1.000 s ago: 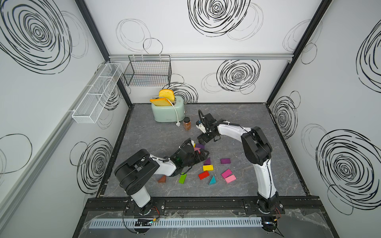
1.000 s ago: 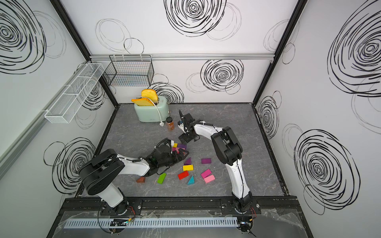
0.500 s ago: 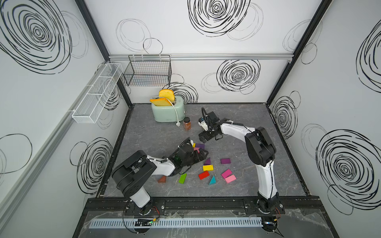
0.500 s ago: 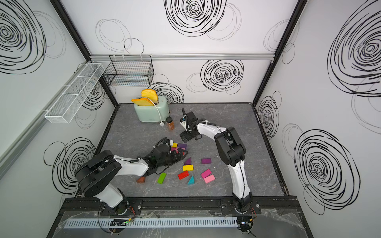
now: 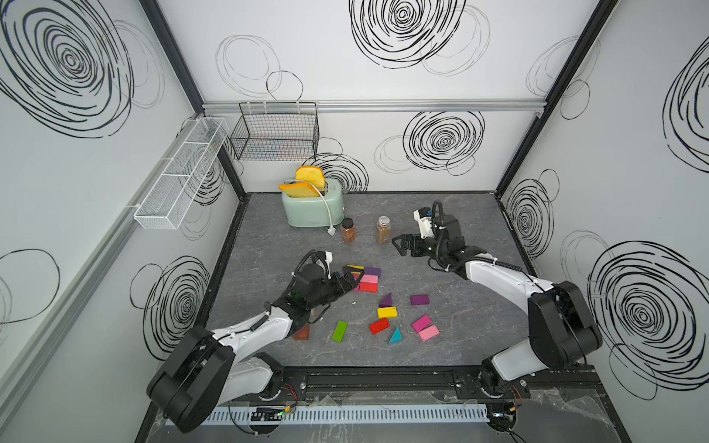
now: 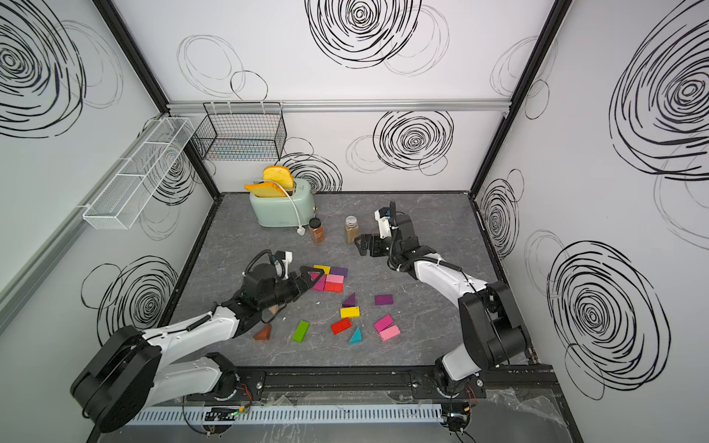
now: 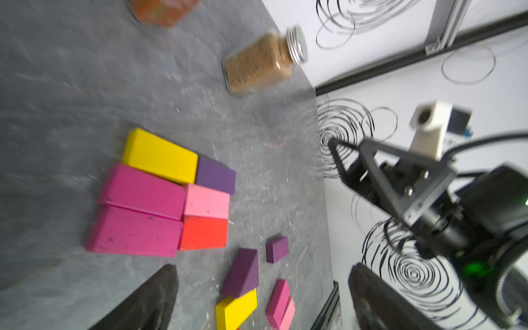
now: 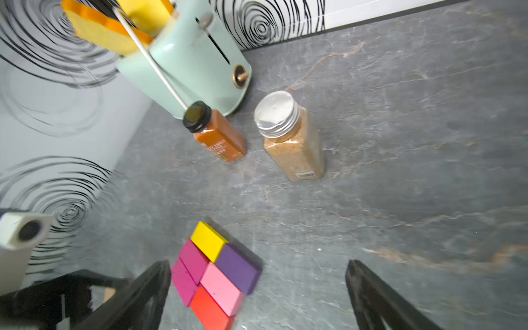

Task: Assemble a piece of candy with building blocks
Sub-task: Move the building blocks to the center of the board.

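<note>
block cluster at centre; loose blocks in front; jars behind; toaster rearmost.

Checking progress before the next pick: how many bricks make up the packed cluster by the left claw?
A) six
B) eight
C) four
A: the cluster is a yellow brick, purple brick, pink brick, red brick and two magenta bricks, edge to edge.

- Orange-brown spice jar: blurred, cut off by the left wrist picture's edge.
- Brown wooden wedge: partly hidden behind the left arm in a top view.
</note>
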You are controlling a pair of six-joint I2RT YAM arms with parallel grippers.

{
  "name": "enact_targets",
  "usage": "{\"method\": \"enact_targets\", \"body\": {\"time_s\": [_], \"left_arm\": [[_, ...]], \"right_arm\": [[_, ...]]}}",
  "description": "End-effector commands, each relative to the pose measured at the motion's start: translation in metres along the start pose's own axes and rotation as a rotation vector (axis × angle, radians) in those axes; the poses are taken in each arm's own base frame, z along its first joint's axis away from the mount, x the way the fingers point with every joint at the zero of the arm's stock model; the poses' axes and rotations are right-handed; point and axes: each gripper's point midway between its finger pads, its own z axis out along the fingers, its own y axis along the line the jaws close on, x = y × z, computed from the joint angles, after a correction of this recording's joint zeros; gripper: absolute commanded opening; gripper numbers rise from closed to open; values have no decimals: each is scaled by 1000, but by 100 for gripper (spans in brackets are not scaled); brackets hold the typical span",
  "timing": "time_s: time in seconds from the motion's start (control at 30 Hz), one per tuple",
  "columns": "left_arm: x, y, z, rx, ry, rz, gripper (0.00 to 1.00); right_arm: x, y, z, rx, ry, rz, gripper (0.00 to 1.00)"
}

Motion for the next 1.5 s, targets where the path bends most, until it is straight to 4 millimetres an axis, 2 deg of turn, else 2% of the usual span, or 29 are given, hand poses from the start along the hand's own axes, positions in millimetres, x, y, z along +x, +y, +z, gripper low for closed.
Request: {"method": "enact_targets", "body": {"time_s": [0.0, 0.07, 0.1, 0.17, 0.3, 0.4, 0.53, 0.63, 0.8, 0.93, 1.03, 1.27, 1.47], "left_arm": [[-22, -4, -9, 71, -21, 9, 98], [-38, -5, -12, 94, -53, -12, 98], [-47, -12, -14, 128, -78, -8, 98], [-57, -15, -17, 157, -95, -27, 98], [-67, -18, -22, 157, -128, -26, 98], [-75, -17, -22, 154, -162, -26, 98], [-81, -1, -13, 161, -201, -56, 98], [-82, 12, -2, 176, -222, -81, 98], [-84, 15, 16, 202, -256, -88, 98], [-79, 20, 33, 156, -274, -96, 98], [-74, 26, 42, 118, -293, -116, 98], [-69, 40, 57, 44, -372, -160, 98], [-65, 50, 71, 46, -369, -185, 98]], "right_arm": [[-6, 24, -11, -195, -166, 247, 99], [3, 26, -13, -228, -212, 307, 99], [6, 26, -14, -232, -241, 335, 99], [10, 28, -17, -243, -299, 376, 99], [11, 27, -19, -268, -397, 450, 99], [15, 26, -14, -261, -412, 481, 99], [15, 33, -13, -241, -396, 445, 99], [20, 31, -11, -151, -333, 369, 99], [16, 26, -22, 4, -268, 186, 99], [16, 15, -20, 99, -164, 40, 99], [16, 4, -27, 99, -164, 30, 99], [5, 9, -37, 64, -176, -28, 99], [-1, -1, -44, 54, -181, -20, 99]]}}
